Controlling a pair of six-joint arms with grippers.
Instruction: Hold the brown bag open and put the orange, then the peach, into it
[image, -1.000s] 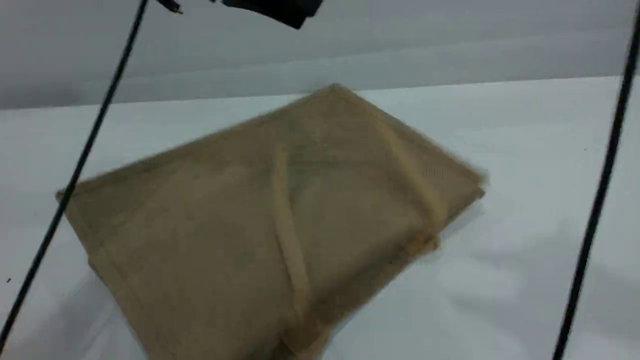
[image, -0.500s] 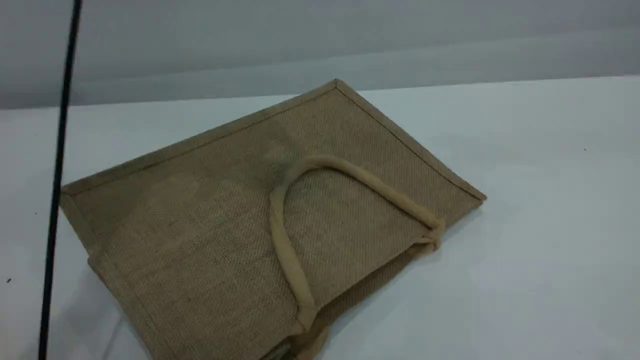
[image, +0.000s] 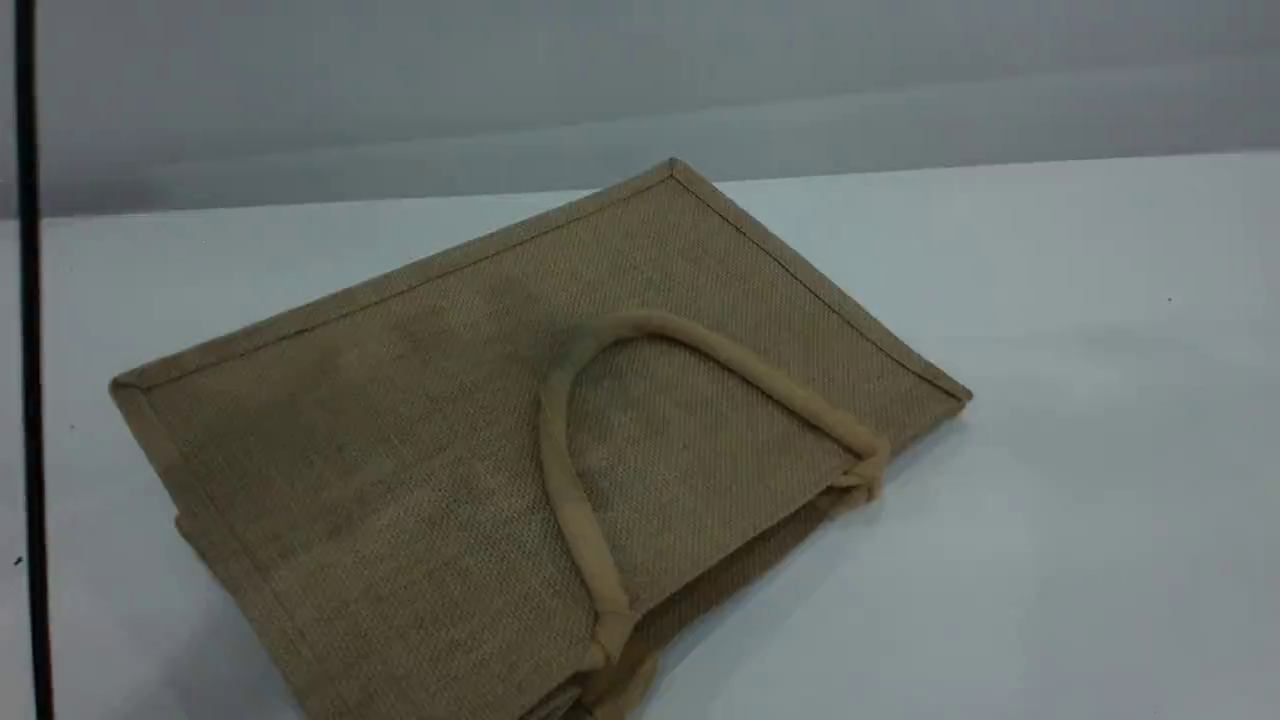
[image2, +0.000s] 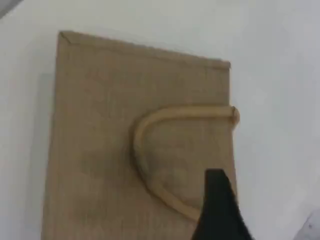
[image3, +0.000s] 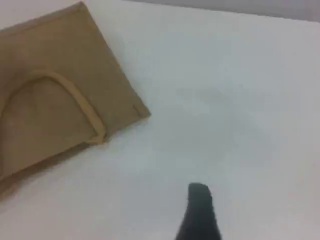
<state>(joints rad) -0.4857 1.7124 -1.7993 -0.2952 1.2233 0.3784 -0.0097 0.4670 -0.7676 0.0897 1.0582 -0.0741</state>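
Note:
The brown bag (image: 400, 450) lies flat on the white table (image: 1050, 450), one beige handle (image: 570, 480) folded over its upper face. Neither the orange nor the peach is in any view. From above, the left wrist view shows the bag (image2: 100, 125) and its handle (image2: 142, 135); the left gripper's dark fingertip (image2: 216, 200) hangs over the bag's edge near the handle, with nothing in it. In the right wrist view the bag (image3: 45, 65) is at the far left, and the right gripper's fingertip (image3: 200, 210) hovers over bare table, well away from it and holding nothing.
A thin black cable (image: 30, 400) hangs down the scene's left edge. A grey wall (image: 640, 90) rises behind the table. White tabletop (image3: 225, 100) stretches to the right of the bag.
The bag has come to rest flat and sharp after a blurred moment. The black cable has swept to the left edge. The right cable and a dark arm part at the top have left the scene.

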